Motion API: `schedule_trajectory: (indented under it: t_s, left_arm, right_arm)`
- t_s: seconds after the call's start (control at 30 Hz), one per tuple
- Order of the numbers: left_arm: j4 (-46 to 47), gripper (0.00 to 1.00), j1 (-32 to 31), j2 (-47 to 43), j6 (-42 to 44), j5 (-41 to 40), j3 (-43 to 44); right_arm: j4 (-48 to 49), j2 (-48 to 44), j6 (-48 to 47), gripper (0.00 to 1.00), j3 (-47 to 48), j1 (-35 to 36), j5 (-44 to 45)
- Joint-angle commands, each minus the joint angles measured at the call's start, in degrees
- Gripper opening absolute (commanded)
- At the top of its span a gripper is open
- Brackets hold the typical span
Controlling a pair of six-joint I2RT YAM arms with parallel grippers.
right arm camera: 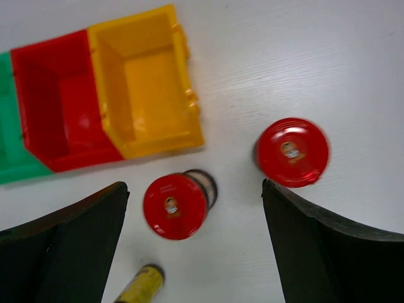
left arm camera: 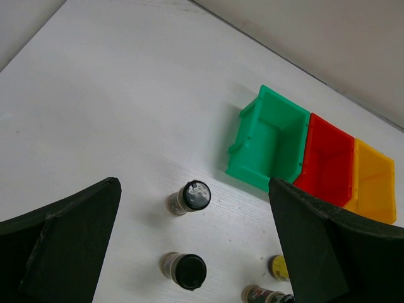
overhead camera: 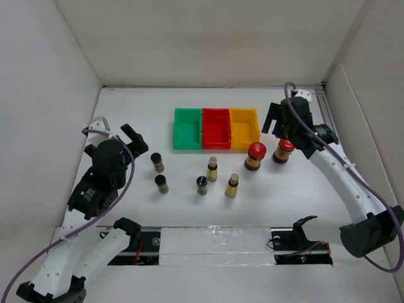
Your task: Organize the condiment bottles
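Aloft, right end effector apart over red-capped jars; left end effector apart too.

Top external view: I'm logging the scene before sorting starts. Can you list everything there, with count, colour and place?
Bins: three in a touching row at the table's far middle, all empty: green bin on the left, red bin in the middle, yellow bin on the right.
Red-capped jars: two, dark, upright, just in front and to the right of the yellow bin.
Yellow-labelled bottles: two, slim, mid-table.
Black-capped bottles: three, short, dark, left of centre.
Table: one, white.
Left gripper: black, open, above the left bottles.
Right gripper: black, open, above the jars.
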Motion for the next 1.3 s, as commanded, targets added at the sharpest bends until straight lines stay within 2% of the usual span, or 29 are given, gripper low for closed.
schedule_trajectory:
  t_s: [0.0,0.2,0.27,0.5,0.6,0.8,1.0,1.1,1.13,1.17,1.2,1.23,1.27]
  left_arm:
    - [3.2,0.99,0.2,-0.1,1.2,1.9,-0.5]
    - [3.2,0.99,0.2,-0.1,1.4,2.8,-0.5]
    - [3.3,0.99,0.2,-0.3,1.5,3.2,-0.6]
    - [3.4,0.99,0.2,-0.3,1.8,3.8,-0.9]
    - [3.3,0.99,0.2,-0.2,1.8,3.8,-0.9]
    - [3.3,0.99,0.2,0.1,1.9,4.0,-0.9]
    - [3.2,0.99,0.2,1.3,2.0,4.1,-0.7]
    - [3.4,0.99,0.2,1.5,2.1,4.3,-0.7]
    - [3.4,0.99,0.2,1.7,2.2,4.3,-0.7]
    - [3.4,0.99,0.2,1.6,2.2,4.4,-0.7]
    - [3.3,0.99,0.2,1.7,2.2,4.4,-0.7]
    - [3.4,0.99,0.2,1.7,2.2,4.4,-0.7]
    - [3.4,0.99,0.2,1.6,2.1,4.4,-0.8]
  right_arm:
    - [6.4,-0.3,1.1,0.92,-0.7,6.1,-3.1]
    - [4.7,4.6,0.6,0.94,-2.3,6.8,-4.6]
    - [5.3,5.3,0.7,1.0,-4.5,6.8,-3.8]
    - [8.0,8.6,0.1,1.0,-7.4,7.3,-7.0]
    - [8.2,10.5,0.1,1.0,-8.6,8.7,-5.2]
    - [9.7,12.7,0.2,0.94,-11.0,9.3,-5.4]
    - [8.1,13.1,0.4,0.84,-10.9,10.4,-2.5]
    - [8.4,12.0,0.2,0.65,-10.8,10.4,-2.3]
    - [8.4,11.9,0.2,0.52,-10.7,10.4,-2.4]
    - [8.5,11.9,0.1,0.45,-10.3,10.4,-3.0]
    - [7.9,11.9,0.1,0.32,-10.0,10.4,-3.2]
    - [7.4,11.8,0.3,0.06,-9.5,10.4,-3.2]
    - [7.0,11.5,0.8,0.0,-9.0,11.0,-2.5]
